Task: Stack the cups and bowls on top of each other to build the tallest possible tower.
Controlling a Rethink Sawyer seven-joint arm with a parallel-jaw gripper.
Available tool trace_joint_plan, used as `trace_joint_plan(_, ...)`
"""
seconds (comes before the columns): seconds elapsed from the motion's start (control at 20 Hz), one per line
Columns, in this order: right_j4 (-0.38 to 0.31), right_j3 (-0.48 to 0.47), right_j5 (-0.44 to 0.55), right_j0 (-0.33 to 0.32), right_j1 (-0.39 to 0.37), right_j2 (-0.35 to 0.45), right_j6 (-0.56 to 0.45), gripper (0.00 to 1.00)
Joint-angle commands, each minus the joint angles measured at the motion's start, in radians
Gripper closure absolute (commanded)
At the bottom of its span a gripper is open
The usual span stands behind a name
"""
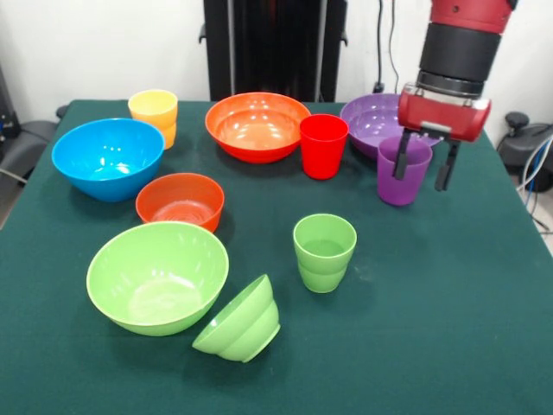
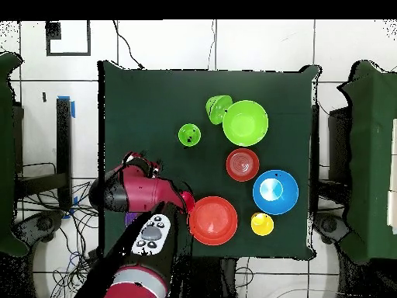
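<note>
My gripper (image 1: 423, 169) hangs open over the purple cup (image 1: 393, 186) at the table's right. One finger (image 1: 401, 162) crosses the cup's front and the other stands just right of it; I cannot tell if they touch. Behind are the purple bowl (image 1: 367, 117), red cup (image 1: 323, 145) and large orange bowl (image 1: 257, 125). At the left sit the yellow cup (image 1: 154, 112), blue bowl (image 1: 108, 158) and small orange-red bowl (image 1: 180, 201). Near the front are the green cup (image 1: 324, 252), large green bowl (image 1: 157, 277) and small green bowl (image 1: 240, 320), tipped on its side. No tower is in view.
The green table (image 1: 449, 328) has bare cloth at the front right. In the overhead view the arm (image 2: 143, 233) covers the purple cup and bowl. Chairs (image 2: 371, 155) stand beside the table, and cables lie on the floor.
</note>
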Motion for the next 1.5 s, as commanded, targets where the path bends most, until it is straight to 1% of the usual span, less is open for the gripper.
trace_joint_plan(0.05,-0.150,0.164,0.015,-0.090,-0.027,0.222,0.021,0.00)
trace_joint_plan(0.2,-0.164,0.199,0.040,-0.099,-0.067,0.234,0.036,0.00)
trace_joint_plan(0.3,-0.152,0.217,0.078,-0.086,-0.104,0.227,0.055,0.00)
trace_joint_plan(0.4,-0.132,0.219,0.117,-0.055,-0.125,0.205,0.076,0.00)
trace_joint_plan(0.55,-0.093,0.204,0.188,0.017,-0.146,0.148,0.106,0.00)
trace_joint_plan(0.75,-0.071,0.188,0.248,0.056,-0.165,0.115,0.125,0.00)
trace_joint_plan(1.1,-0.064,0.152,0.268,0.062,-0.159,0.106,0.127,0.00)
trace_joint_plan(1.25,-0.068,0.115,0.270,0.049,-0.129,0.106,0.115,0.00)
trace_joint_plan(1.4,-0.069,0.113,0.278,0.048,-0.135,0.109,0.112,0.00)
trace_joint_plan(1.5,-0.074,0.129,0.270,0.053,-0.143,0.109,0.112,0.00)
